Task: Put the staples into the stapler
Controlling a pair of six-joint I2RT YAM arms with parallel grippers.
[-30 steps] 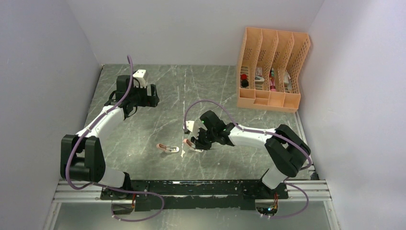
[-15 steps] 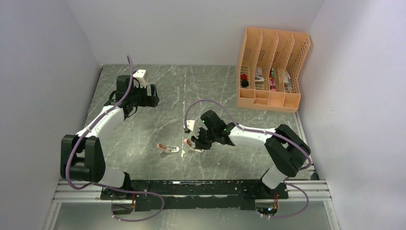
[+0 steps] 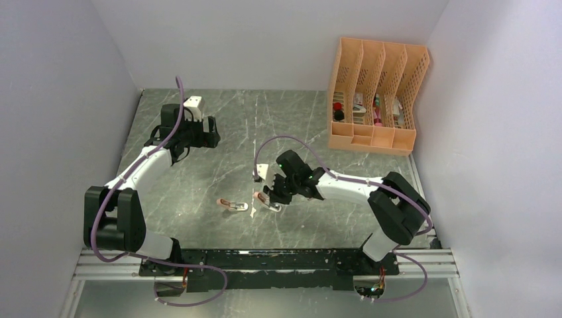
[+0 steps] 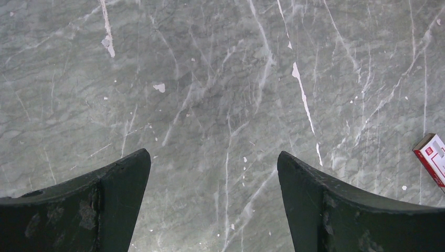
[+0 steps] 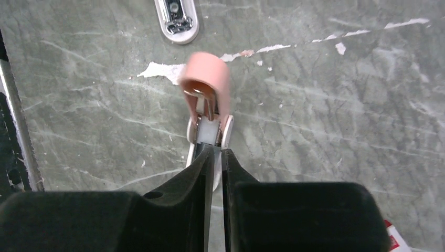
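Note:
My right gripper [image 5: 218, 149] is shut just above the white rear end of a salmon-pink mini stapler [image 5: 205, 84], whose pink top is lifted open over the table. In the top view this gripper [image 3: 270, 197] and stapler [image 3: 264, 200] are at the table's middle front. The red-and-white staples box shows only as a corner at the right wrist view's lower right [image 5: 394, 237] and at the left wrist view's right edge [image 4: 431, 157]. No loose staple strip shows. My left gripper [image 3: 212, 132] is open and empty at the back left, above bare table [image 4: 213, 157].
A second small stapler [image 3: 232, 205] lies left of the one under my right gripper, its white base and metal showing in the right wrist view [image 5: 177, 18]. An orange desk organiser [image 3: 374, 99] with small items stands at the back right. Grey walls enclose the marble table.
My right gripper has shifted slightly left and away; the stapler has stayed in place. The left arm has not moved.

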